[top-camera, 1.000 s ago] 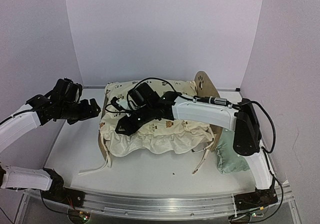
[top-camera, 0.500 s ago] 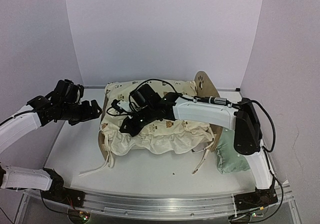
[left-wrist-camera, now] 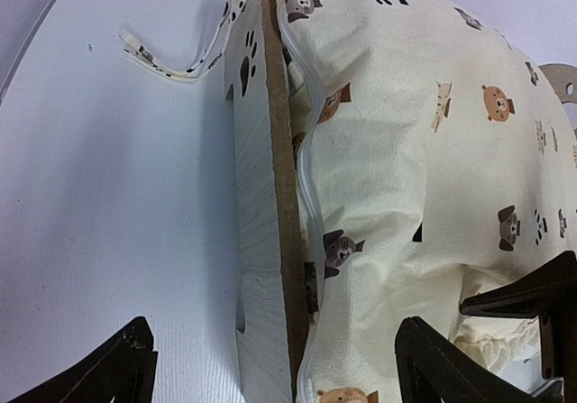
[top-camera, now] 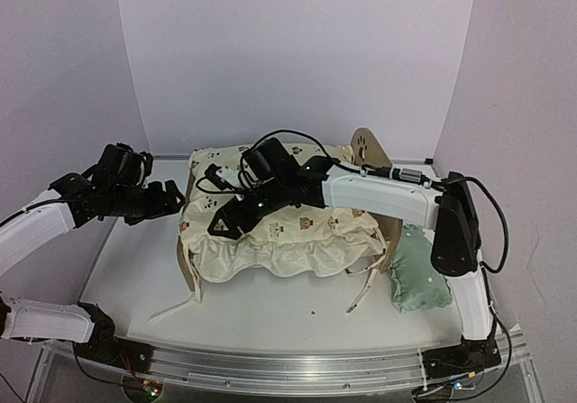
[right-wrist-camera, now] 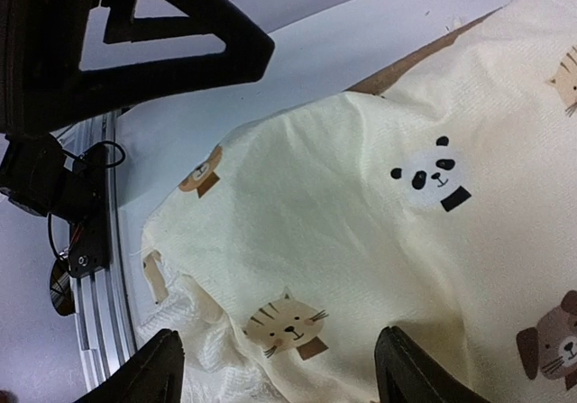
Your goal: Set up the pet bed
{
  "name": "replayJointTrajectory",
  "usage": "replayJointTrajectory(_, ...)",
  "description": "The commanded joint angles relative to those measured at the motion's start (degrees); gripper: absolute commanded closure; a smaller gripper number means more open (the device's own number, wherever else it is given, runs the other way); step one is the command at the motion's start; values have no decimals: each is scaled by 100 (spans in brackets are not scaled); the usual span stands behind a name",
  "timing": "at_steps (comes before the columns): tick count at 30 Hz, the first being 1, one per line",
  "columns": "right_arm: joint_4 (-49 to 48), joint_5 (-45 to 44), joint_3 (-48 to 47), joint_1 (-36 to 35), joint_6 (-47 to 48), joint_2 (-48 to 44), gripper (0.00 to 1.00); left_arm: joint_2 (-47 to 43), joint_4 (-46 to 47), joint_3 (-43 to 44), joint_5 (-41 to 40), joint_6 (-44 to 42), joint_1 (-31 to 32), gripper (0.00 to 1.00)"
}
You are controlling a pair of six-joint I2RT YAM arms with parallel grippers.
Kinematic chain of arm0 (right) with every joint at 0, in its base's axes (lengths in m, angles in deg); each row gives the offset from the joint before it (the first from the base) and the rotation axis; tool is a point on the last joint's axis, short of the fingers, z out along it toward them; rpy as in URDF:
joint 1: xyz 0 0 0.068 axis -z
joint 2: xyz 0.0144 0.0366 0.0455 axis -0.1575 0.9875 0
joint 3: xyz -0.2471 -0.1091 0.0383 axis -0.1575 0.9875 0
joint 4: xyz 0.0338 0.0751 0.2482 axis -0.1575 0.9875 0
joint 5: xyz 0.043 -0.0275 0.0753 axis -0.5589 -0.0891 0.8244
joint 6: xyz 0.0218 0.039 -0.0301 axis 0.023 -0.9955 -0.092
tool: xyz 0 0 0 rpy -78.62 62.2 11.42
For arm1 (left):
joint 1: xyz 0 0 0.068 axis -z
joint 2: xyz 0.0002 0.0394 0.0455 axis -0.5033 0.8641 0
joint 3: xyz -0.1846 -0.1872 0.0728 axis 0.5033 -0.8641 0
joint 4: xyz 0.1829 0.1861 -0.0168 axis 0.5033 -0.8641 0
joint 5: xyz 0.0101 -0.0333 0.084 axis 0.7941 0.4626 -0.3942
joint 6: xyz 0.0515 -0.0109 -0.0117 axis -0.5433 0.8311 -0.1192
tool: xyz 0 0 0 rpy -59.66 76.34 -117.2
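Observation:
The pet bed (top-camera: 365, 151) stands mid-table, its arched headboard with the paw cutout at the right. Its light-wood footboard (left-wrist-camera: 284, 241) stands at the left. A cream animal-print cushion (top-camera: 297, 241) lies crumpled over the frame and hides the base. My left gripper (top-camera: 167, 200) hovers open just left of the bed's left end, and in its wrist view the left gripper (left-wrist-camera: 270, 371) is clear of the footboard edge. My right gripper (top-camera: 224, 220) hangs open over the cushion's left part. The right wrist view shows the right gripper (right-wrist-camera: 270, 371) above the cushion (right-wrist-camera: 361, 241), holding nothing.
A mint green pillow (top-camera: 416, 277) lies on the table right of the bed, beside the right arm. Cushion ties (top-camera: 171, 306) trail onto the table in front of the bed, with another tie (left-wrist-camera: 171, 65) past the footboard. White walls close in the back and sides.
My right gripper closed on the cushion's left part, then opened and rose slightly, leaving the cushion lying. The right arm lifted, uncovering more of the pillow. The left arm barely moved.

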State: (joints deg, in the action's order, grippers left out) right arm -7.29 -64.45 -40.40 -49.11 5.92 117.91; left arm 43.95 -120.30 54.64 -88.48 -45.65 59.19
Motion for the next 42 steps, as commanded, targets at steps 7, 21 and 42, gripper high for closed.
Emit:
replayJointTrajectory(7,-203,442,-512,-107,-319,618,32,-12,105,-17,58,-101,12,8)
replayJointTrajectory(21,-219,-656,-234,-94,-231,52,98,164,414,-52,967,-336,23,10)
replayJointTrajectory(42,-219,-1438,59,887,-468,-633,100,400,430,204,1361,-726,995,26)
